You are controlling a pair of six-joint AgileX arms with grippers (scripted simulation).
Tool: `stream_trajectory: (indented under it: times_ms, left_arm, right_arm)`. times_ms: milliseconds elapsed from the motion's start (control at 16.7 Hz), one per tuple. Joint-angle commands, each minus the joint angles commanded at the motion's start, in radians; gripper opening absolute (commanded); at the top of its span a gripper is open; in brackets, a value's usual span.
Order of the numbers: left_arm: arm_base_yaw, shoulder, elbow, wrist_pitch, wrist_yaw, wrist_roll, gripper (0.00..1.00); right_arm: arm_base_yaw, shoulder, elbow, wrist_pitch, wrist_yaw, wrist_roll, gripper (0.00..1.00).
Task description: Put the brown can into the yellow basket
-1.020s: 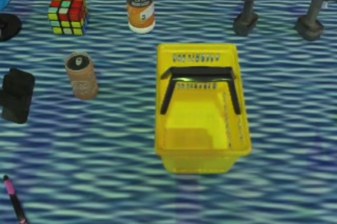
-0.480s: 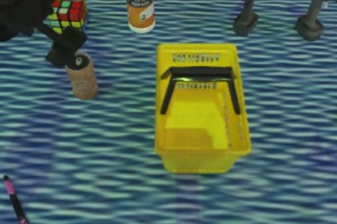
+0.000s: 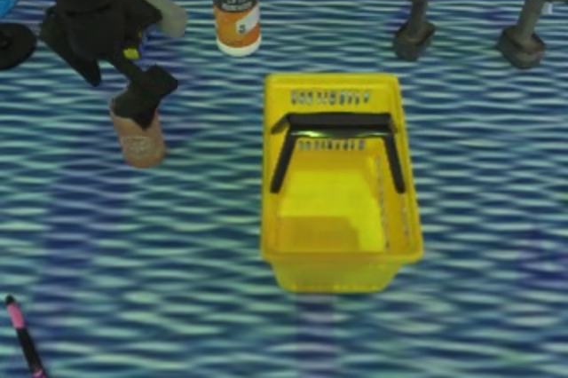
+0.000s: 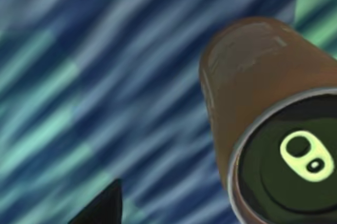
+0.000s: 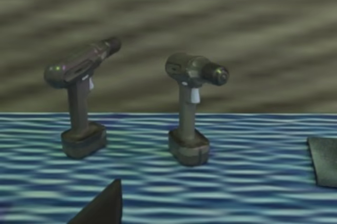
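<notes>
Brown can (image 3: 139, 141) is seen upright on the blue rippled counter (image 3: 195, 245), left of the yellow basket (image 3: 341, 258). It is overhung by the left end effector (image 3: 142, 105), whose finger spacing cannot be told. Two drills (image 5: 190, 109) are lined against a brown wall.

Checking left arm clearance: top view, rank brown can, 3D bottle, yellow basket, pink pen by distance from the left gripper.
From the left gripper:
1. brown can, directly under it, table's left.
2. 3D bottle, far edge, right of the gripper.
3. yellow basket, centre.
4. pink pen, near-left corner.
</notes>
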Motion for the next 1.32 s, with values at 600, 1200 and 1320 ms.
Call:
stream_trajectory:
  times_ms: [600, 1200, 1320]
  left_arm:
    - [0.001, 0.037, -0.009, 0.031, -0.003, 0.011, 1.00]
    - [0.001, 0.059, -0.121, 0.166, -0.002, 0.010, 0.92]
    - [0.001, 0.059, -0.121, 0.166, -0.002, 0.010, 0.77]
  right_arm:
    - [0.000, 0.000, 0.000, 0.000, 0.000, 0.000, 1.00]
    - [0.000, 0.000, 0.000, 0.000, 0.000, 0.000, 1.00]
    - [0.000, 0.000, 0.000, 0.000, 0.000, 0.000, 1.00]
